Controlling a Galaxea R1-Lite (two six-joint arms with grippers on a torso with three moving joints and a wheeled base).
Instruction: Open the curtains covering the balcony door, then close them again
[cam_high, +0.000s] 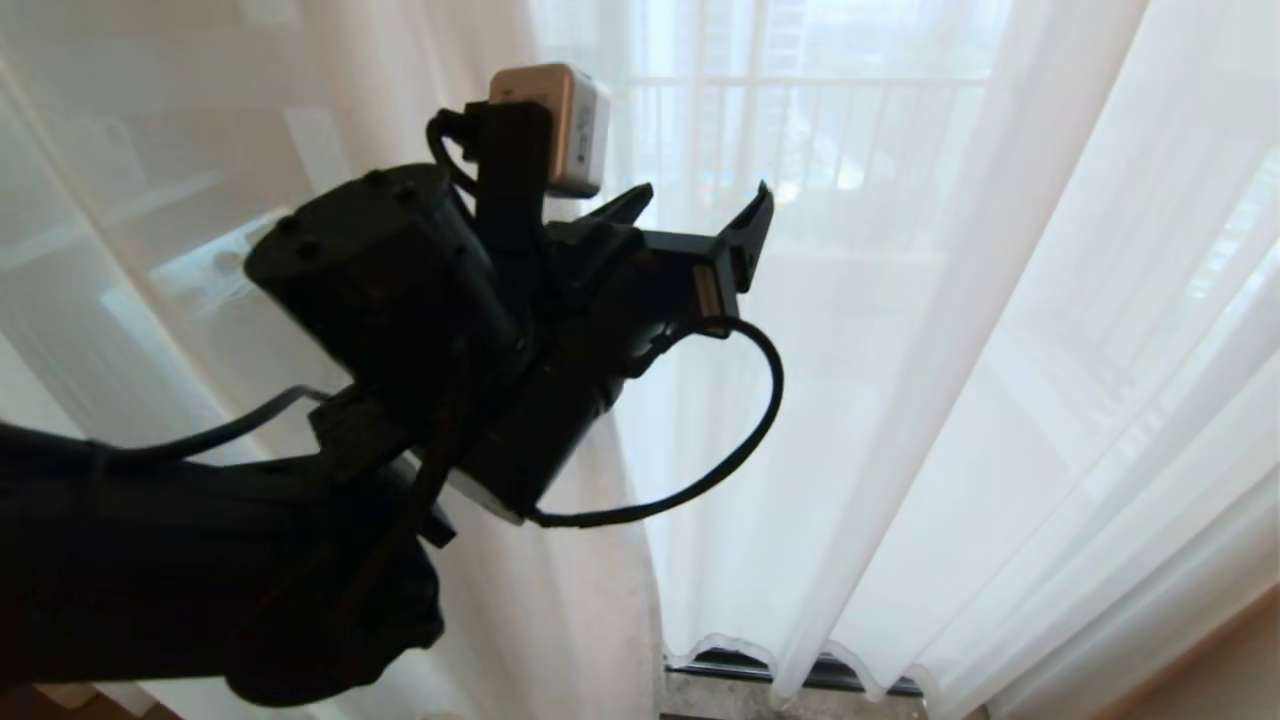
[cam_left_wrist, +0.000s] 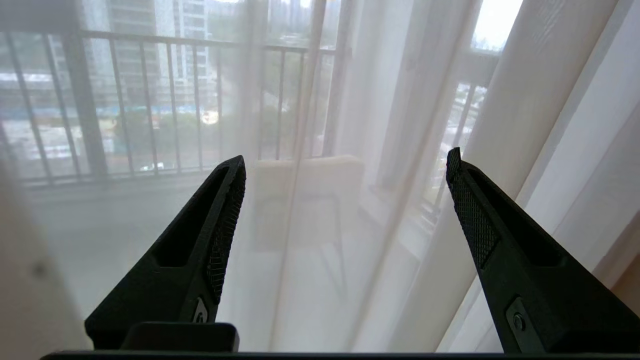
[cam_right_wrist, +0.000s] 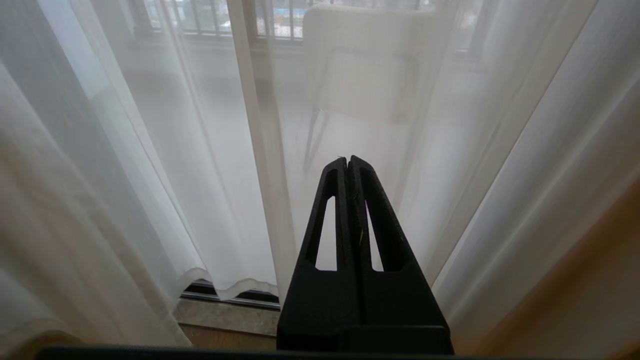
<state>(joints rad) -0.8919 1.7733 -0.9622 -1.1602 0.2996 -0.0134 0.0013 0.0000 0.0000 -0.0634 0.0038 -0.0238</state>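
Observation:
Sheer white curtains (cam_high: 1000, 400) hang drawn across the view in soft pleats, hem just above the floor. My left gripper (cam_high: 700, 215) is raised in front of them, open, with nothing between its fingers (cam_left_wrist: 225, 225); the curtains (cam_left_wrist: 350, 240) hang just beyond the fingertips, and whether they touch cannot be told. The balcony door shows only as a dark bottom track (cam_high: 730, 665) under the hem. My right gripper (cam_right_wrist: 348, 159) is shut and empty, held low and pointing at the curtains (cam_right_wrist: 200, 175).
Through the fabric I see a black-barred railing (cam_left_wrist: 150, 100) and a pale chair (cam_left_wrist: 305, 200) on the balcony. A stone threshold (cam_right_wrist: 225, 315) runs below the hem. A wood-toned floor strip (cam_high: 1220, 660) shows below the threshold.

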